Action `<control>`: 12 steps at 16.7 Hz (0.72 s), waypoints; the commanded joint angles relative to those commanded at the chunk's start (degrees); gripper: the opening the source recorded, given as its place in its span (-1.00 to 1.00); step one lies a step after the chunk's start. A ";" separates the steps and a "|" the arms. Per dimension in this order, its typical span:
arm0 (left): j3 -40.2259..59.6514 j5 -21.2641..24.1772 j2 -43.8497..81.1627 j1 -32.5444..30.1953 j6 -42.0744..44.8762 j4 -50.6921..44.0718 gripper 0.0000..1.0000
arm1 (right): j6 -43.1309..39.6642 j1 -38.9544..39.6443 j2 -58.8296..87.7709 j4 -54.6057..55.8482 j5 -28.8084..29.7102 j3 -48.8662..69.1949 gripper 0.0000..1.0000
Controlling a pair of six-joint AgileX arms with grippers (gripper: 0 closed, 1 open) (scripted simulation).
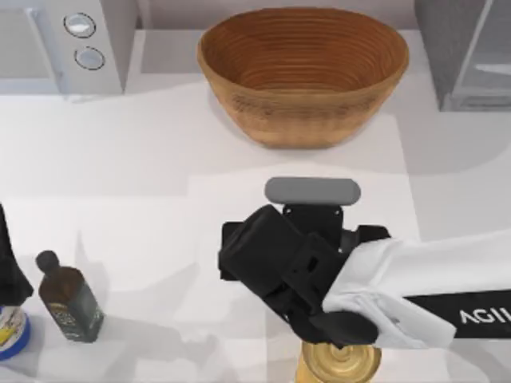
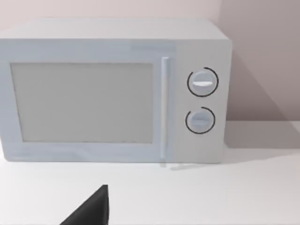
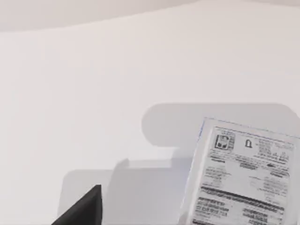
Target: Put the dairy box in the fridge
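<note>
Top view: the right arm [image 1: 423, 279] reaches in from the right edge and hangs over the middle of the white tabletop [image 1: 160, 159], in front of a brown basket [image 1: 303, 76]. A round gold thing [image 1: 339, 363] peeks out from under that arm at the near edge. The fridge [image 1: 471, 52] stands in the far right corner, its pale door panel turned toward the basket. A microwave [image 1: 72, 44] stands in the far left corner. A dark bottle [image 1: 70, 299] stands upright near the left edge, and the left arm [image 1: 8, 267] is parked just beside it.

Right wrist view: the dairy box [image 3: 243, 178] lies close below the camera, its printed panel facing up, on bare tabletop. A dark tip of the right tool [image 3: 86, 208] shows apart from the box. I cannot tell whether this tool is wide, narrow or holding the box.

Left wrist view: the left tool [image 2: 91, 211] faces the microwave front, and I cannot tell its state either.
</note>
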 joint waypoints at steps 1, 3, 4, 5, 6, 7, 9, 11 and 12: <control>0.00 0.00 0.00 0.00 0.00 0.00 1.00 | 0.00 0.00 0.00 0.00 0.00 0.00 1.00; 0.00 0.00 0.00 0.00 0.00 0.00 1.00 | 0.00 -0.24 -0.97 0.46 -0.10 1.40 1.00; 0.00 0.00 0.00 0.00 0.00 0.00 1.00 | -0.14 -0.32 -0.88 0.36 -0.13 1.37 1.00; 0.00 0.00 0.00 0.00 0.00 0.00 1.00 | -0.69 -0.67 -0.55 0.06 -0.31 1.37 1.00; 0.00 0.00 0.00 0.00 0.00 0.00 1.00 | -1.42 -1.22 -0.19 -0.13 -0.60 1.56 1.00; 0.00 0.00 0.00 0.00 0.00 0.00 1.00 | -2.20 -1.90 0.19 -0.07 -0.96 1.92 1.00; 0.00 0.00 0.00 0.00 0.00 0.00 1.00 | -3.73 -3.38 1.19 0.81 -1.76 2.82 1.00; 0.00 0.00 0.00 0.00 0.00 0.00 1.00 | -5.00 -4.66 2.67 2.45 -2.46 3.51 1.00; 0.00 0.00 0.00 0.00 0.00 0.00 1.00 | -5.47 -5.14 3.57 3.47 -2.72 3.69 1.00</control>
